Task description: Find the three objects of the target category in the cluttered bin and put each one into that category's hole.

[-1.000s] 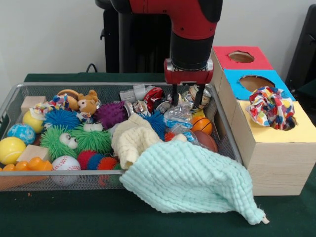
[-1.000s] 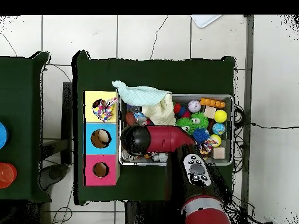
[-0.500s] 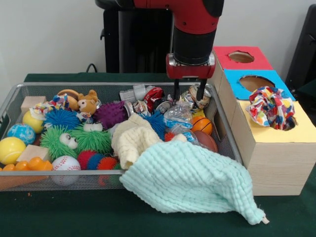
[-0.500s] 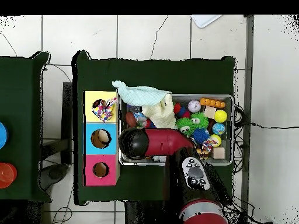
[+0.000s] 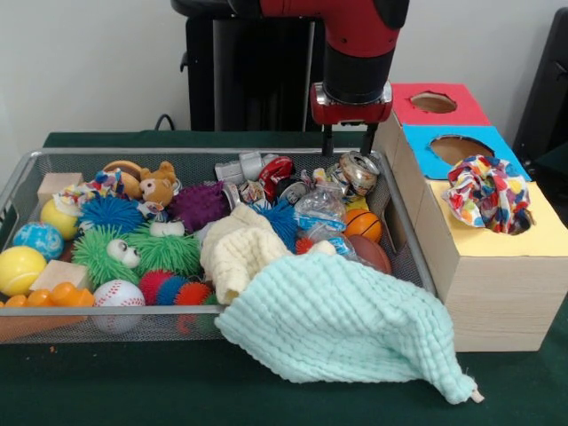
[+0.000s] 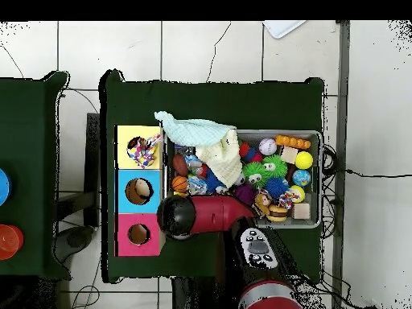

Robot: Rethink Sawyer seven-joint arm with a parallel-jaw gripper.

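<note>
My gripper (image 5: 347,153) hangs open and empty at the wire bin's (image 5: 404,232) back right corner, just above a crushed can (image 5: 357,171) among other cans (image 5: 277,169). A mint cloth (image 5: 342,324) drapes over the bin's front edge onto the table. Beside it in the bin lies a cream knitted cloth (image 5: 238,248). A colourful patterned cloth (image 5: 486,191) sits bunched in the hole of the yellow box (image 5: 541,238). In the overhead view the arm (image 6: 193,217) hides the gripper, and the mint cloth (image 6: 195,130) and the yellow box (image 6: 122,137) show.
A blue box (image 5: 417,142) and a red box (image 5: 399,96), each with an open hole, stand behind the yellow one. Spiky green balls (image 5: 133,251), a teddy bear (image 5: 158,186), a baseball (image 5: 118,295), a small basketball (image 5: 362,224) and several other toys fill the bin.
The gripper has moved back and right toward the boxes. The crushed can stays in the bin.
</note>
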